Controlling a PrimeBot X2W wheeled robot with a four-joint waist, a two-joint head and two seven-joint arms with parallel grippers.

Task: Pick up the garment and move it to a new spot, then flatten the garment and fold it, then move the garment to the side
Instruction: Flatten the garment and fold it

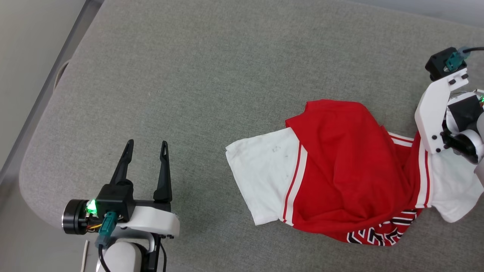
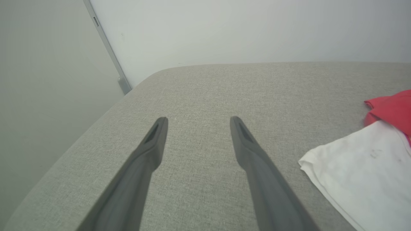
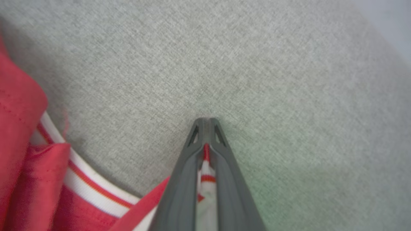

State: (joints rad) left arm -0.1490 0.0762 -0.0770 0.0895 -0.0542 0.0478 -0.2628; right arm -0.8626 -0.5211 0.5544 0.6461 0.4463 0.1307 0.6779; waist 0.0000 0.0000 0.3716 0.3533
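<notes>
Starting on the left: the left claw (image 1: 147, 142) hangs well clear of the garment (image 1: 340, 170), out on the garment's left side, fingers spread wide with nothing between them. From its own wrist camera the same claw (image 2: 198, 118) looks across bare grey cloth, with the garment's white sleeve (image 2: 362, 173) off to one side of its fingers, apart from them.

On to the garment itself. It lies bunched on the grey fabric-covered table (image 1: 189, 75). One white sleeve points toward the left claw, a heap of red body sits in the middle, and a second white sleeve is at the far end. Its long axis runs across from one sleeve to the other, roughly side to side between the two arms. A strip of the dark-and-white printed number (image 1: 382, 232) peeks out from under the near red edge. Not flat yet, not folded.

At the garment's right end, the right arm's white wrist bracket (image 1: 435, 109) stands over the cloth. The right claw (image 3: 205, 121) is pressed together, pinching a fold of white cloth with red stripes right up between its fingers, with more red-and-white trim (image 3: 80, 179) beside it.

So the right arm has its end in hand. By my reading the free left sleeve is the left claw's to fetch, across and toward the garment's left end, so the two can draw it out along that long axis.
</notes>
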